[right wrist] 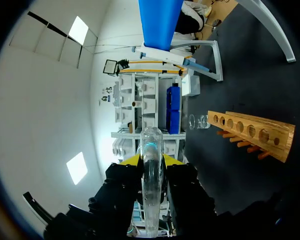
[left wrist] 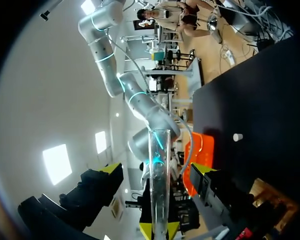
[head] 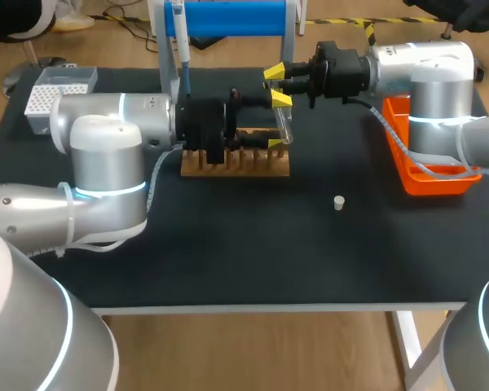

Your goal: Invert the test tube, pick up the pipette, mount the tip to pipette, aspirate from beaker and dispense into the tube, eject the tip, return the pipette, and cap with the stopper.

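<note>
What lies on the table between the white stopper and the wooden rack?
Nothing. In the head view, the stretch of black table between the stopper and the rack is bare.

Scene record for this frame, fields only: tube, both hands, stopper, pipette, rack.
tube: clear glass test tube, held in the air
left hand: open, fingers either side of the tube
right hand: shut on the tube
stopper: small white stopper, loose on black table
pipette: slim pipette hanging on blue stand, not picked up
rack: wooden rack with holes, by the hands
</note>
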Action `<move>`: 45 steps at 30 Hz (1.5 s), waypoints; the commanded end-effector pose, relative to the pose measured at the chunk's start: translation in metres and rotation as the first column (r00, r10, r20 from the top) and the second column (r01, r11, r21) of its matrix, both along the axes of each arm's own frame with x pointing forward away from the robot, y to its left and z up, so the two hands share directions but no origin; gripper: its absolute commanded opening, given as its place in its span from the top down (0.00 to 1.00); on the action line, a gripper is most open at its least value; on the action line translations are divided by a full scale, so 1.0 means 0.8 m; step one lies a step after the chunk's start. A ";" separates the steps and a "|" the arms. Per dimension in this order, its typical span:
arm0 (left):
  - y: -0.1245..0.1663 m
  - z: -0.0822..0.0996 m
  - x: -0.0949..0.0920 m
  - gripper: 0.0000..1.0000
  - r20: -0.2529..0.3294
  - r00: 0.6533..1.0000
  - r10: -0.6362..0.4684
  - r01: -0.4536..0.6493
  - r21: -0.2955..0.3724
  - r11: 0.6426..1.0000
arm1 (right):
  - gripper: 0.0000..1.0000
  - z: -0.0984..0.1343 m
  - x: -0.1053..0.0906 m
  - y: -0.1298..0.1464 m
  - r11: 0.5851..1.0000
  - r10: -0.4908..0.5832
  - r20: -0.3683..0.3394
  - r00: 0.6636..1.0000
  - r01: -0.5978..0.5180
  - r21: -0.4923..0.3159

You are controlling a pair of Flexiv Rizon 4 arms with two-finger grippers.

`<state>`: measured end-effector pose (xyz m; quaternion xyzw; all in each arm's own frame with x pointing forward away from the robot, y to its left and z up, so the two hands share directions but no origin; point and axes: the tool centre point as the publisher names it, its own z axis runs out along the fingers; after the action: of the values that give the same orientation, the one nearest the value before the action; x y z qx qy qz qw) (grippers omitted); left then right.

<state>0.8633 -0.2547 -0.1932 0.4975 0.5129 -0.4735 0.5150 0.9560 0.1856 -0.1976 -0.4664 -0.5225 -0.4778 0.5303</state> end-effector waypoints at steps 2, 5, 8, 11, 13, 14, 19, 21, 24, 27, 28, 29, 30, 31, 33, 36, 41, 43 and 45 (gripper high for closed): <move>0.002 0.000 0.000 0.14 0.002 1.000 0.001 -0.001 -0.002 1.000 | 1.00 0.001 0.000 -0.001 1.000 0.001 0.000 1.000 -0.001 -0.004; 0.001 0.000 0.000 0.15 0.003 1.000 -0.001 0.001 -0.002 1.000 | 1.00 0.001 0.000 -0.001 1.000 0.001 0.000 1.000 -0.001 -0.004; 0.001 -0.001 0.001 0.20 0.003 1.000 -0.003 0.003 -0.001 1.000 | 1.00 0.001 0.000 -0.001 1.000 0.001 0.000 1.000 -0.001 -0.004; 0.001 -0.001 0.002 0.21 0.001 1.000 -0.005 0.005 0.000 1.000 | 1.00 0.001 0.000 -0.001 1.000 0.001 0.000 1.000 -0.001 -0.004; 0.000 -0.001 0.002 0.26 0.001 1.000 -0.006 0.006 0.000 1.000 | 1.00 0.001 0.000 -0.001 1.000 0.001 0.000 1.000 -0.001 -0.004; 0.000 -0.001 0.002 0.29 0.001 1.000 -0.007 0.007 0.000 1.000 | 1.00 0.001 0.000 -0.001 1.000 0.001 0.000 1.000 -0.001 -0.004; -0.001 -0.001 0.003 0.52 0.000 1.000 -0.009 0.009 0.001 1.000 | 1.00 0.001 0.000 -0.001 1.000 0.001 0.000 1.000 -0.001 -0.004; -0.001 -0.001 0.003 0.56 -0.001 1.000 -0.010 0.010 0.001 1.000 | 1.00 0.001 0.000 -0.001 1.000 0.001 0.000 1.000 -0.001 -0.004; -0.001 -0.002 0.003 0.82 -0.003 1.000 -0.012 0.012 0.002 1.000 | 1.00 0.001 0.000 -0.001 1.000 0.001 0.000 1.000 -0.001 -0.004; -0.002 -0.002 0.003 1.00 -0.002 1.000 -0.014 0.014 0.002 1.000 | 1.00 0.001 0.000 -0.001 1.000 0.001 0.000 1.000 -0.001 -0.004; -0.002 -0.002 0.003 1.00 -0.002 1.000 -0.014 0.014 0.002 1.000 | 1.00 0.001 0.000 -0.001 1.000 0.001 0.000 1.000 -0.001 -0.004; -0.002 -0.002 0.003 1.00 -0.002 1.000 -0.015 0.015 0.000 1.000 | 1.00 0.001 0.000 -0.001 1.000 0.001 0.000 1.000 -0.001 -0.004; -0.002 -0.002 0.003 1.00 -0.003 1.000 -0.015 0.015 0.002 1.000 | 1.00 0.001 0.000 -0.001 1.000 0.001 0.000 1.000 -0.001 -0.004; -0.002 -0.002 0.003 1.00 -0.003 1.000 -0.016 0.016 0.003 1.000 | 1.00 0.001 0.000 -0.001 1.000 0.001 0.000 1.000 -0.001 -0.004; -0.002 -0.002 0.003 1.00 -0.008 1.000 -0.013 0.013 0.009 1.000 | 1.00 0.001 0.000 -0.001 1.000 0.001 0.000 1.000 -0.001 -0.004; -0.002 -0.002 0.003 1.00 -0.008 1.000 -0.013 0.013 0.009 1.000 | 1.00 0.001 0.000 -0.001 1.000 0.001 0.000 1.000 -0.001 -0.004; -0.002 -0.002 0.003 1.00 -0.008 1.000 -0.013 0.013 0.009 1.000 | 0.00 0.001 0.000 -0.001 1.000 0.001 0.000 1.000 -0.001 -0.004; -0.002 -0.002 0.003 1.00 -0.008 1.000 -0.013 0.013 0.009 1.000 | 0.00 0.001 0.000 -0.001 1.000 0.001 0.000 1.000 -0.001 -0.004; -0.002 -0.002 0.003 1.00 -0.008 1.000 -0.013 0.013 0.009 1.000 | 0.00 0.001 0.000 -0.001 1.000 0.001 0.000 1.000 -0.001 -0.004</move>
<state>0.8649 -0.2557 -0.1952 0.5002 0.5137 -0.4771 0.5081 0.9561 0.1856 -0.1973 -0.4666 -0.5225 -0.4777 0.5302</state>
